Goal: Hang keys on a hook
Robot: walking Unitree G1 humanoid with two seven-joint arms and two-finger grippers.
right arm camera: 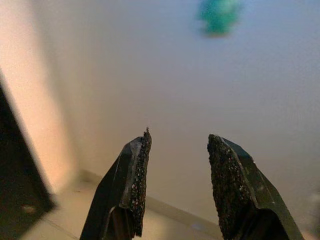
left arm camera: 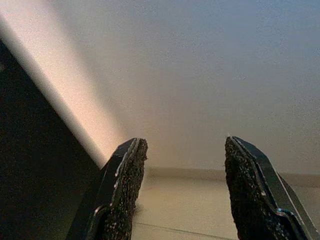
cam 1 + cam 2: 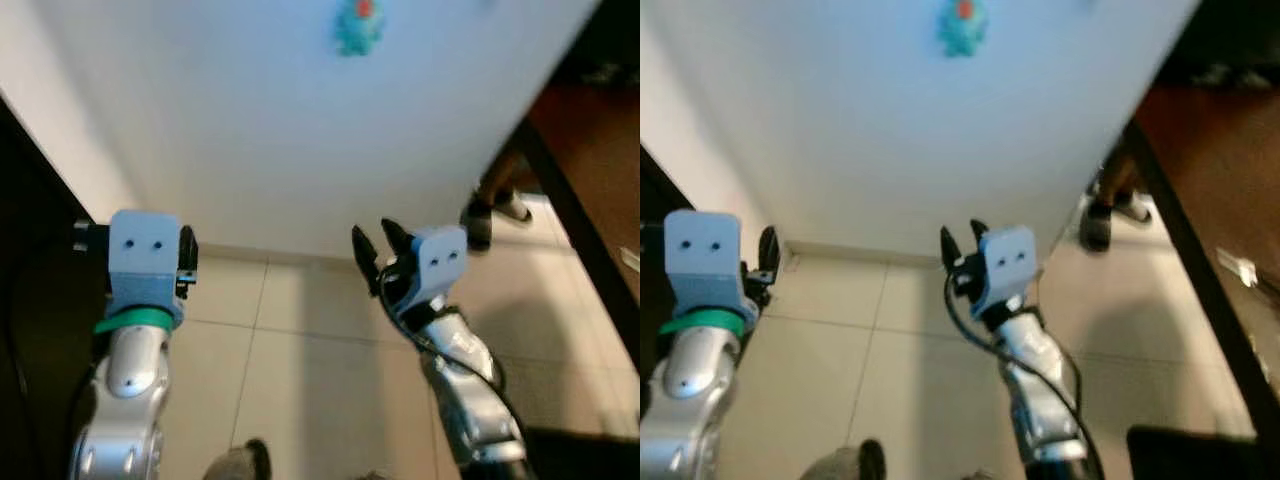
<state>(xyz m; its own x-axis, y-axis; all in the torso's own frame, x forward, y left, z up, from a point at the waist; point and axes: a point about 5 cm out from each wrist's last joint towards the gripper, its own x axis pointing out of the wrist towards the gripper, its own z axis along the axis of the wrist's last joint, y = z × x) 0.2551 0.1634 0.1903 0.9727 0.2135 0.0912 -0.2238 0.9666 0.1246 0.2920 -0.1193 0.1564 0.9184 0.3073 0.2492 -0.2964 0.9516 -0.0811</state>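
High on the white wall [image 3: 300,120], a small teal hook [image 3: 358,28] with a reddish spot sat well above both arms; it was blurred, and whether keys hung from it could not be made out. No keys were visible elsewhere either. The right pincer [image 3: 380,252] stood released and empty, its black fingers [image 1: 135,180] parted and aimed up the wall, with the hook above and a little toward the robot's left of it. The left pincer [image 2: 182,190] was likewise released and empty, pointed at bare wall near the dark edge [image 2: 35,165] beside it, well apart from the hook. Of the two, the right arm looked the nearer, so any reach would likely be upward from that side.
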